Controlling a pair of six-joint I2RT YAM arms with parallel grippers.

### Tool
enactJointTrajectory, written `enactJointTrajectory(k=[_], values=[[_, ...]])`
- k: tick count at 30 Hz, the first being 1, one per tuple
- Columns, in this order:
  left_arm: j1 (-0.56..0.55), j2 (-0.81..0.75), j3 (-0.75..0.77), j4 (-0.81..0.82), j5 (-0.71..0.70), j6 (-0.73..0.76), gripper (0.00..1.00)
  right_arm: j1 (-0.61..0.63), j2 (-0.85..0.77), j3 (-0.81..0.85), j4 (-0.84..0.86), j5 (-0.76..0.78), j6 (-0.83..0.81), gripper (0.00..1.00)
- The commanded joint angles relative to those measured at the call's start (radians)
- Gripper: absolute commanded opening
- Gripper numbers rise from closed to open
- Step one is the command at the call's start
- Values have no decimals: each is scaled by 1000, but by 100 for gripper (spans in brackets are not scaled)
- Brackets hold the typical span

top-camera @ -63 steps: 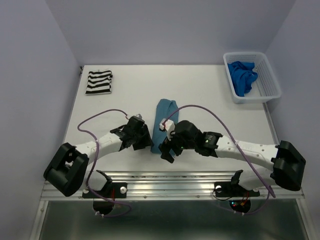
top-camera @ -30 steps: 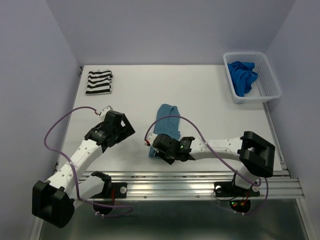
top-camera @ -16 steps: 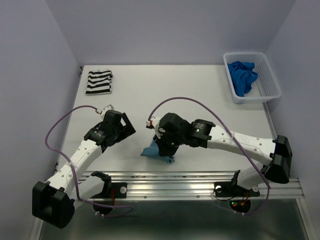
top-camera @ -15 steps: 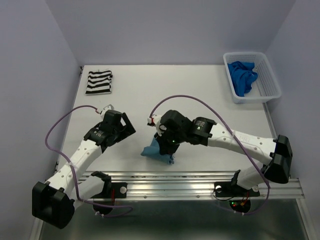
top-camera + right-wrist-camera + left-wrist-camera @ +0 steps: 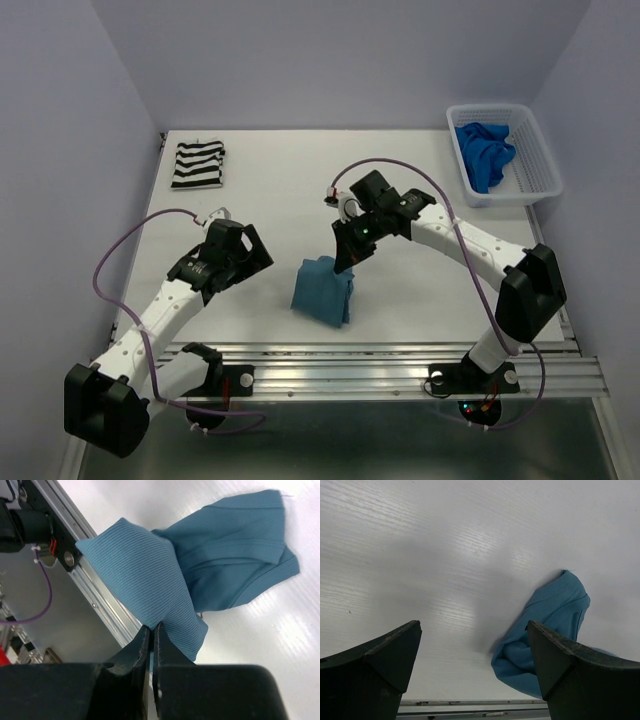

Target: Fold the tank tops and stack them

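Observation:
My right gripper (image 5: 345, 262) (image 5: 151, 626) is shut on an edge of the teal tank top (image 5: 324, 290) (image 5: 220, 570), holding it lifted so the cloth hangs down toward the table near the front edge. My left gripper (image 5: 262, 258) (image 5: 475, 645) stands open to the left of it, holding nothing; the teal tank top (image 5: 545, 635) shows past its right finger. A folded black-and-white striped tank top (image 5: 197, 164) lies at the back left corner. The royal blue tank top (image 5: 484, 152) is bunched in the basket.
A white lattice basket (image 5: 538, 170) stands at the back right of the table. The metal rail (image 5: 340, 360) runs along the front edge, just below the hanging cloth. Purple cables loop over both arms.
My right gripper has risen and moved back with the teal tank top, which now hangs as a flatter sheet. The left arm has risen and moved to the left, and its gripper has opened wider.

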Motion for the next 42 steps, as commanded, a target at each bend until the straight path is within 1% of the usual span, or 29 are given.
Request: enactJointTrajectory(k=[1, 6, 7, 10, 13, 15, 18, 20, 25, 28, 29, 30, 31, 33, 34, 36, 37, 38, 39, 40, 42], values=[[7, 6, -3, 32, 15, 29, 99, -80, 47, 80, 14, -126, -38, 4], [10, 25, 0, 35, 28, 38, 99, -122, 128, 91, 51, -224, -72, 7], [10, 25, 0, 36, 33, 40, 99, -131, 166, 96, 46, -218, -83, 9], [8, 20, -6, 47, 51, 47, 99, -140, 215, 99, 47, -206, -129, 15], [10, 16, -20, 67, 88, 52, 99, -140, 272, 123, 54, -223, -178, 14], [8, 17, -20, 75, 88, 58, 99, -149, 309, 166, 51, -207, -233, 14], [10, 16, -21, 82, 130, 64, 99, -160, 337, 203, 51, -154, -241, 15], [10, 16, -31, 102, 160, 73, 99, -169, 364, 206, 51, -144, -242, 15], [10, 31, -37, 128, 185, 83, 99, -191, 384, 224, 49, -129, -238, 15], [10, 51, -32, 153, 212, 90, 99, -200, 395, 250, 51, -128, -238, 18], [10, 55, -29, 158, 223, 93, 99, -200, 412, 260, 51, -126, -238, 23], [10, 60, -29, 167, 228, 93, 99, -200, 421, 269, 48, -118, -236, 26], [8, 68, -23, 171, 232, 93, 99, -200, 429, 281, 48, -103, -230, 34], [8, 72, -15, 176, 246, 99, 99, -200, 438, 318, 41, -54, -213, 40], [8, 72, -6, 176, 251, 103, 99, -211, 432, 332, 38, -39, -206, 53], [2, 69, 2, 182, 263, 110, 99, -211, 406, 352, 44, 22, -192, 62], [-1, 63, 6, 190, 271, 113, 99, -211, 365, 352, 49, 44, -189, 68], [-11, 60, 12, 203, 292, 118, 99, -211, 335, 326, 81, 69, -186, 99], [-21, 57, 14, 213, 301, 118, 99, -211, 302, 300, 104, 73, -172, 100], [-30, 52, 14, 225, 312, 116, 99, -211, 231, 271, 127, 72, -144, 100], [-73, 51, 12, 266, 332, 106, 99, -211, 161, 197, 214, 34, -89, 100]])
